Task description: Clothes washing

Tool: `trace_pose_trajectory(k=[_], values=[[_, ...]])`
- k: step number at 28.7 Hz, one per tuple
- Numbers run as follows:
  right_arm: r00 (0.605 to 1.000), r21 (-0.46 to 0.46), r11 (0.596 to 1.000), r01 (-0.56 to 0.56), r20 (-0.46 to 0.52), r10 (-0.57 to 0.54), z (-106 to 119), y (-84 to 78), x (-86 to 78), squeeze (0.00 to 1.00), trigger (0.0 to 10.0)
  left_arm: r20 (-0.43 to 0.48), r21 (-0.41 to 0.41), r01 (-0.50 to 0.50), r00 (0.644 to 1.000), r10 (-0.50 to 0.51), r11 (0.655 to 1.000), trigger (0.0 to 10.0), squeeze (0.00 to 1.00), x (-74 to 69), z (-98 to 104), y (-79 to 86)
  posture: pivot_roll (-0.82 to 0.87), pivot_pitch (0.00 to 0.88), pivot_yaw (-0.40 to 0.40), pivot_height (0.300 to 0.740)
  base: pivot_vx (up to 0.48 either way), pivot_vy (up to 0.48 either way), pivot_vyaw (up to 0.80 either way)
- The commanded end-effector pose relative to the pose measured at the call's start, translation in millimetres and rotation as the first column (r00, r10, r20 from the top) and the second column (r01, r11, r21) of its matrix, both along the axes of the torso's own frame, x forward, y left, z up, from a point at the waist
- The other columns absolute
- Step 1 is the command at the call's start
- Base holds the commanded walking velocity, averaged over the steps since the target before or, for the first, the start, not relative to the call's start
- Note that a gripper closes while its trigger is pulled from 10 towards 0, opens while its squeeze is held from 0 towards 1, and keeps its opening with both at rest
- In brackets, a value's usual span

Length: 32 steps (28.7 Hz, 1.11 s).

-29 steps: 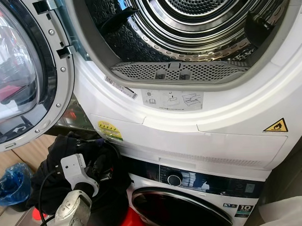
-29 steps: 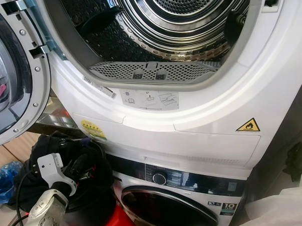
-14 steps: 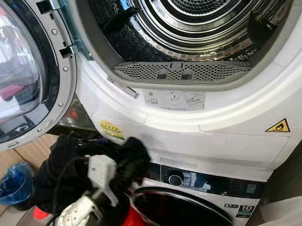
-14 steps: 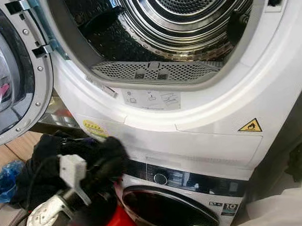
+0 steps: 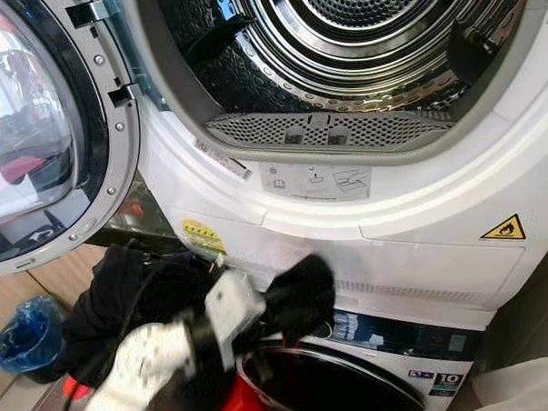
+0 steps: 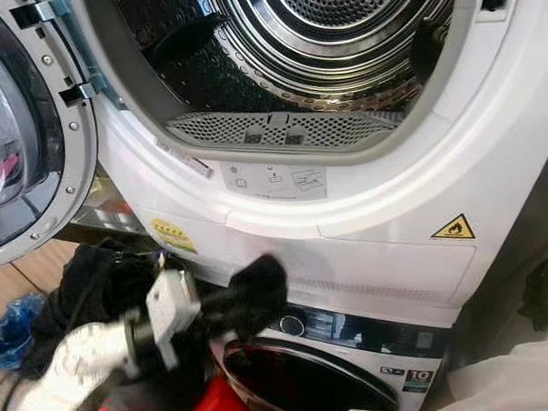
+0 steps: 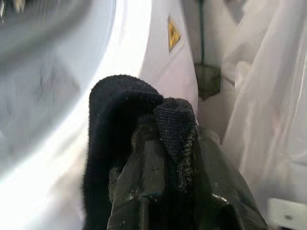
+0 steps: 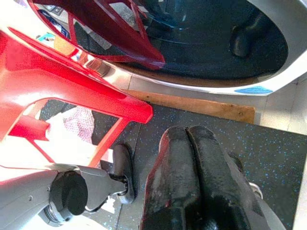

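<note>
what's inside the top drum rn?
The upper drum shows bare perforated steel and black paddles, no clothes; its top is out of frame. The left hand, below, grips a black garment.

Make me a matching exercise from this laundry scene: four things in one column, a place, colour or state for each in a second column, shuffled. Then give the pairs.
Things:
1. upper drum
2. upper door
3. left gripper
4. warning sticker

States:
A. swung open on the robot's left
B. yellow triangle on the white front panel
C. shut on a black garment
D. shiny perforated metal, no clothes visible inside

Pairs: 1-D, 2-A, 3-C, 4-B
</note>
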State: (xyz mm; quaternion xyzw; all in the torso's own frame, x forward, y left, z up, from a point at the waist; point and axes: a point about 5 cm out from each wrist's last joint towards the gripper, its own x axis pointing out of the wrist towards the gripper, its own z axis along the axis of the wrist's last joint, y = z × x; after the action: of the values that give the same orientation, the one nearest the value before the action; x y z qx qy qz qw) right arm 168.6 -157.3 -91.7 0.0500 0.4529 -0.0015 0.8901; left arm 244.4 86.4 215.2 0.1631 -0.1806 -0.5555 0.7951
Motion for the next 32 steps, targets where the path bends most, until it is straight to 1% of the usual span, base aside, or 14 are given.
trace_pose_trajectory(k=[1,7,11,14,16,17,19,20,23,24,25,26,30,32], values=[[1.000,0.019,1.000,0.009,-0.009,-0.009,-0.7,6.1,-0.5,0.00,10.0,0.046,0.042,0.031,0.998,-0.033,0.999,0.0,0.00,2.6,8.2,1.1,0.03,0.000,0.144,0.740,0.000,0.000,0.00],[1.000,0.022,1.000,0.009,-0.006,-0.009,-0.4,7.7,0.3,0.00,10.0,0.158,0.128,0.142,0.974,-0.162,0.982,0.0,0.00,18.3,35.9,-5.7,0.02,0.000,0.148,0.740,0.000,0.000,0.00],[1.000,0.021,1.000,0.023,-0.004,-0.023,-0.5,6.0,-0.4,0.00,10.0,0.274,0.179,0.171,0.937,-0.216,0.969,0.0,0.00,30.1,63.5,-12.1,0.01,0.000,0.151,0.740,0.000,0.000,0.00],[1.000,0.017,0.999,0.027,-0.011,-0.027,-1.9,4.0,-3.9,0.00,10.0,0.413,0.187,0.152,0.884,-0.218,0.971,0.0,0.00,40.4,93.3,-18.5,0.01,0.000,0.153,0.740,0.000,0.000,0.00],[1.000,0.015,0.999,0.028,-0.013,-0.028,-2.2,3.3,-4.7,0.00,10.0,0.490,0.145,0.111,0.855,-0.169,0.983,0.0,0.00,47.6,109.4,-18.6,0.01,0.000,0.151,0.740,0.000,0.000,0.00],[1.000,0.015,0.999,0.028,-0.014,-0.028,-2.2,3.1,-4.7,0.00,10.0,0.556,0.111,0.060,0.824,-0.113,0.992,0.0,0.00,56.8,123.3,-16.0,0.01,0.000,0.146,0.740,0.000,0.000,0.00],[1.000,0.015,0.999,0.028,-0.014,-0.028,-2.2,3.1,-4.7,0.00,10.0,0.577,0.101,0.042,0.812,-0.093,0.994,0.0,0.00,60.1,127.6,-14.7,0.01,0.000,0.146,0.740,0.000,0.000,0.00],[1.000,0.015,1.000,0.026,-0.013,-0.026,-2.0,3.7,-4.0,0.00,10.0,0.641,0.057,-0.028,0.767,-0.015,0.998,0.0,0.00,72.3,144.2,-8.4,0.01,0.000,0.144,0.740,0.000,0.000,0.00],[1.000,0.016,0.999,0.027,-0.008,-0.027,-1.1,4.1,-1.8,0.00,10.0,0.672,-0.010,-0.069,0.738,0.058,0.998,0.0,0.00,84.1,162.2,-1.3,0.00,0.000,0.146,0.740,0.000,0.000,0.00],[1.000,0.016,0.999,0.027,-0.008,-0.027,-1.1,4.1,-1.8,0.00,10.0,0.672,-0.010,-0.069,0.738,0.058,0.998,0.0,0.00,84.1,162.2,-1.3,0.00,0.000,0.146,0.740,0.000,0.000,0.00],[1.000,0.016,0.999,0.029,-0.002,-0.029,0.0,4.0,0.8,0.00,10.0,0.654,-0.071,-0.109,0.745,0.129,0.992,0.0,0.00,97.2,171.1,5.7,0.00,0.000,0.146,0.740,0.000,0.000,0.00],[1.000,0.016,0.999,0.029,0.000,-0.029,0.4,3.8,1.6,0.00,10.0,0.646,-0.086,-0.121,0.749,0.148,0.989,0.0,0.00,101.3,172.5,7.9,0.00,0.000,0.146,0.740,0.000,0.000,0.00],[0.999,0.015,0.999,0.040,0.012,-0.040,2.1,2.8,5.4,0.00,10.0,0.334,-0.191,-0.277,0.884,0.328,0.942,0.0,0.00,141.5,162.2,29.6,-0.03,0.000,0.158,0.740,0.000,0.000,0.00],[0.999,0.016,0.999,0.051,0.012,-0.051,1.7,1.8,4.3,0.00,10.0,0.224,-0.194,-0.283,0.919,0.323,0.939,0.0,0.00,148.2,155.9,29.9,-0.03,0.000,0.162,0.740,0.000,0.000,0.00]])
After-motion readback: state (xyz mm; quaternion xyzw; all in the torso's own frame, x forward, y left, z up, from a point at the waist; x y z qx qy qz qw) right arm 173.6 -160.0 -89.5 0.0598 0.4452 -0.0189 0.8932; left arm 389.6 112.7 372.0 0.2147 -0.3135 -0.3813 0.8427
